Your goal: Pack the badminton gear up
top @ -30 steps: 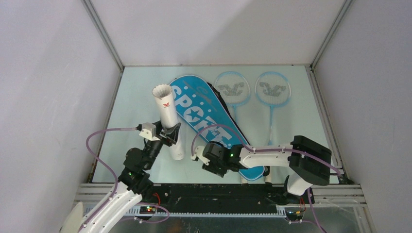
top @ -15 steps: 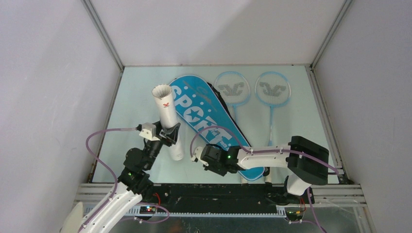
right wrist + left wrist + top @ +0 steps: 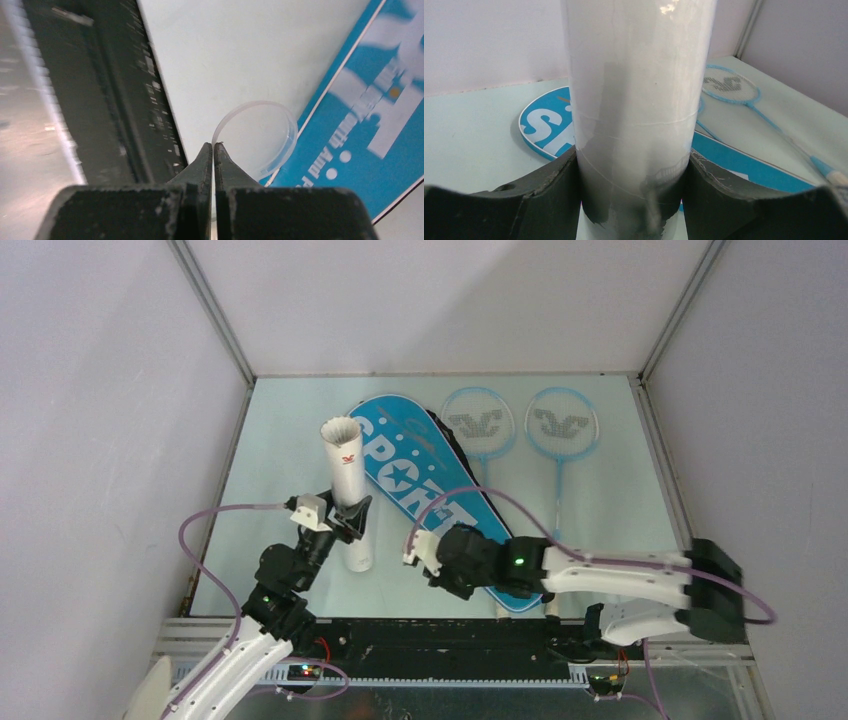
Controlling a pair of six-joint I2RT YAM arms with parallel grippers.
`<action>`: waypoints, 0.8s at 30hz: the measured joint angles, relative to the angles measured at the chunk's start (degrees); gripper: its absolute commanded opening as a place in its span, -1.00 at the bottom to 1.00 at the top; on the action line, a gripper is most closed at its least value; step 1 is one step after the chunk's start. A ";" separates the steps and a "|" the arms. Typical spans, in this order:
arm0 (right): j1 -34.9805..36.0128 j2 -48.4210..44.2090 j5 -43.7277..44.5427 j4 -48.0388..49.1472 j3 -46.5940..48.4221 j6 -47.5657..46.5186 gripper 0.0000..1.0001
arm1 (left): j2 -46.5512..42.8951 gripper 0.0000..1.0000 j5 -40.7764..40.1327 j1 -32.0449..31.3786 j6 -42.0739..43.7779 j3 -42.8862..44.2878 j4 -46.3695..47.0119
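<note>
Top view: my left gripper point(image 3: 349, 517) is clamped on the lower part of the white tube point(image 3: 345, 475). The tube stands nearly upright on the table point(image 3: 280, 440), open end up and leaning slightly away from the arm. It is just left of the blue SPORT bag point(image 3: 410, 475), which lies flat and runs diagonally. Two rackets point(image 3: 478, 423) lie side by side right of the bag, heads at the far end. The right gripper point(image 3: 420, 558) sits low over the bag's near end. I cannot tell its jaw state from here.

Left wrist: the left gripper point(image 3: 631, 157) has both black fingers pressed against the tube point(image 3: 639, 90), one on each side, so the grip looks firm. The bag point(image 3: 544, 132) shows behind the tube on the left, and one racket point(image 3: 731, 86) lies on the table to the right.

Right wrist: the right gripper point(image 3: 214, 146) has its tips squeezed together on the rim of a clear round lid point(image 3: 255, 135). The lid sits over the table beside the black base rail point(image 3: 115, 90) and overlaps the edge of the bag point(image 3: 360, 115). The picture is a little blurred.
</note>
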 measured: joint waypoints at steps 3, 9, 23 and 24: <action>-2.21 -10.10 -7.10 0.48 0.09 -2.43 -1.00 | 0.13 -0.20 3.61 0.00 1.99 0.20 -0.46; -11.65 -23.58 -16.72 -0.02 2.82 -5.18 -1.00 | 2.54 -0.22 13.07 0.00 6.03 0.81 0.35; -16.83 -20.41 -21.99 -7.04 26.27 -22.53 -1.00 | 12.96 -0.22 34.07 0.00 17.57 8.07 -6.32; -17.14 -19.34 -23.15 -8.37 28.24 -23.91 -1.00 | 13.14 -0.22 35.17 0.00 18.18 8.22 -6.73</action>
